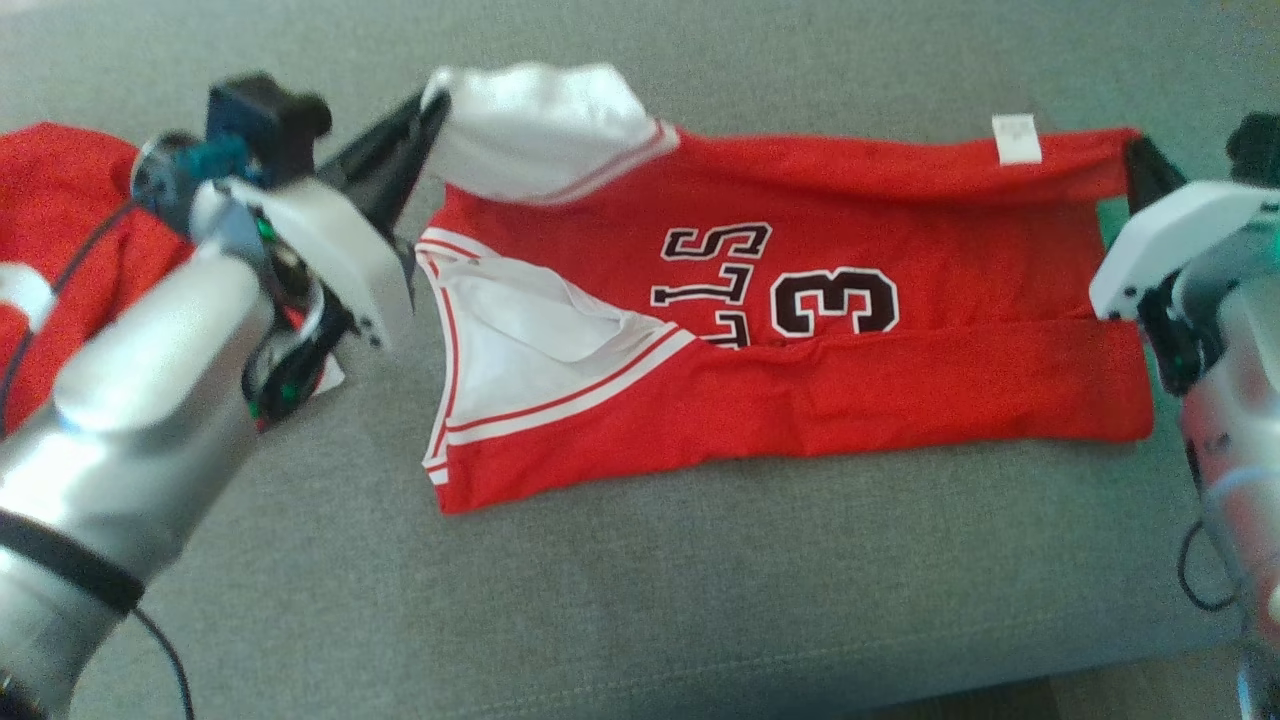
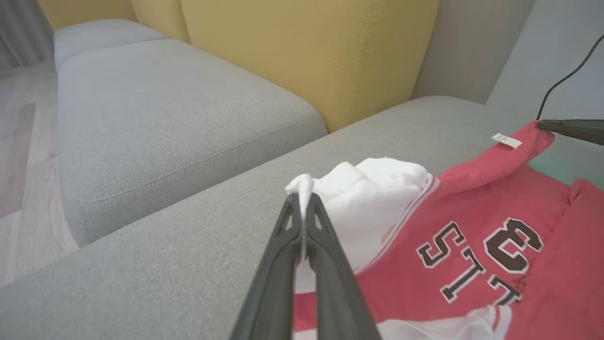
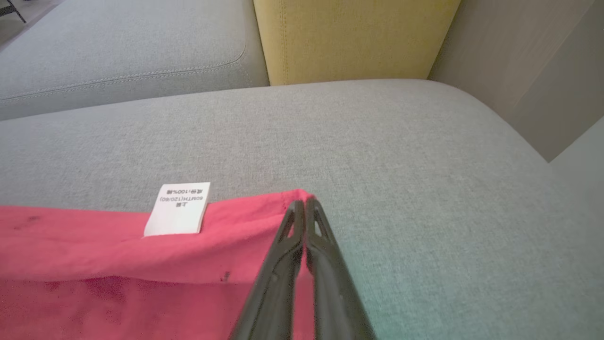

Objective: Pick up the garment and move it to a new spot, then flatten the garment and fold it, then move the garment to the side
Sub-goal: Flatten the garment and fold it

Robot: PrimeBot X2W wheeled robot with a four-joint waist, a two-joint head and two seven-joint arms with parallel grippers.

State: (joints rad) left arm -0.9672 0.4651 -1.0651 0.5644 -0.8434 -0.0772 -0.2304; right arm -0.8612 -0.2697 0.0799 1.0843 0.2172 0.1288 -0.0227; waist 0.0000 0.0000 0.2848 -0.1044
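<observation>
Garment (image 1: 800, 330): laid on the sofa cushion (image 1: 640, 600), long axis from 9 to 3 o'clock.
Left hand (image 1: 430, 105): pinched closed on its white far corner, 10 o'clock.
Right hand (image 1: 1135, 150): pinched closed on its red far corner, 2 o'clock.
Next: far edge likely to be drawn toward 6 o'clock.

Before me lies a grey seat (image 1: 640, 600). On it, at my far left, a red cloth (image 1: 60, 200) lies crumpled. Behind the seat a yellow cushion (image 2: 306, 56) stands upright. Beside it is a second grey seat (image 2: 165, 118), then wooden floor (image 2: 23, 189). To my right is a pale wall (image 3: 519, 71).
</observation>
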